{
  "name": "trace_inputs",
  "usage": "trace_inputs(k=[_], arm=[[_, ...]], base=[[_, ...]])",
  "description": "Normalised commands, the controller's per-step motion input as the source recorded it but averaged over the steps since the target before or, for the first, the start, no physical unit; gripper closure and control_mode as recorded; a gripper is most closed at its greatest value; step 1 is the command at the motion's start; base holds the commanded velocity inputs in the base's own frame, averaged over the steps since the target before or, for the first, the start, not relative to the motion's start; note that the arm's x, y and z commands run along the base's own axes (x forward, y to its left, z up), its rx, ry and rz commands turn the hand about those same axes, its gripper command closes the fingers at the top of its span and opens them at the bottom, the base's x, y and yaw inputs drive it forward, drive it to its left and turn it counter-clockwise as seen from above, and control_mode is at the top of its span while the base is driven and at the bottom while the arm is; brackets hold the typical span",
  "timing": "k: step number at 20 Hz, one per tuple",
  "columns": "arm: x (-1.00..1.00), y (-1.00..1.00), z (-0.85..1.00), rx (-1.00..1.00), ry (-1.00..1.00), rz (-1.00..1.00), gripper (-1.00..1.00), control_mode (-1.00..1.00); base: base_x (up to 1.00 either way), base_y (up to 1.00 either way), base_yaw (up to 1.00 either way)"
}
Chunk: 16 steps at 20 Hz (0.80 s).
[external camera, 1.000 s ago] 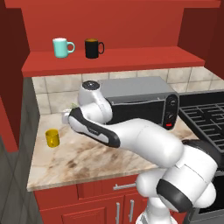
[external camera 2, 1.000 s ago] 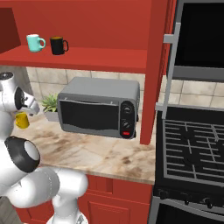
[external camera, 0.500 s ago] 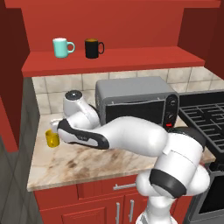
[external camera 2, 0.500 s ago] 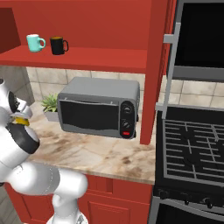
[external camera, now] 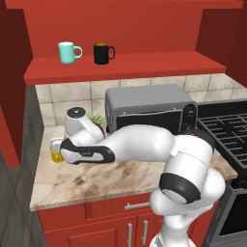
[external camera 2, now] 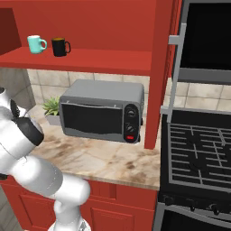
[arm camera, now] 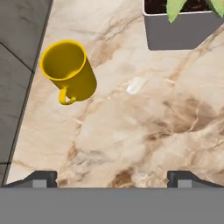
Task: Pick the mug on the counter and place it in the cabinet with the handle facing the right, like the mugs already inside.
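The claw (arm camera: 112, 177) is seen at the bottom of the hand view, and its two dark tips are spread wide apart with nothing between them. Bare marbled stone of the desk (arm camera: 144, 131) is seen under it. The yellow mug (arm camera: 70, 71) is stood upright on the desk, up and to the left of the claw, and is not touched by it. The mug is placed near the desk's left edge, and its loop handle is pointed toward the claw. A grey plant pot (arm camera: 181, 28) with green leaves is seen at the top right of the hand view, well apart from the mug.

In the left base view the white arm (external camera: 144, 144) is stretched low over the desk toward the left, and part of the yellow mug is seen just past its end, close to the tiled wall. A grey toaster oven (external camera: 149, 108) is set behind the arm, and a black stove (external camera 2: 198, 153) is found to the right of the desk. Red drawers (external camera: 96, 224) with silver pulls are seen below the desk.

Higher and farther back, the red cabinet (external camera: 120, 67) is seen open. Two mugs are stood side by side on its shelf, the teal mug (external camera: 68, 52) on the left and the black mug (external camera: 102, 53) on the right. Both handles are turned to the right.
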Motion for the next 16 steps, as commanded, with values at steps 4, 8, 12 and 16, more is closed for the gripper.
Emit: trace_inputs(k=[4, 8, 12, 16], arm=[[0.12, 0.36, -0.11, -0.01, 0.04, 0.04, -1.0, -1.0], [0.17, 0.32, -0.08, -0.01, 0.02, 0.01, -1.0, -1.0], [0.22, 0.18, -0.19, 0.0, 0.01, 0.0, -1.0, -1.0], [0.18, 0.22, -0.23, 0.0, 0.0, 0.0, -1.0, -1.0]], base=[[0.0, 0.0, 0.0], [0.0, 0.0, 0.0], [0.0, 0.0, 0.0], [0.0, 0.0, 0.0]])
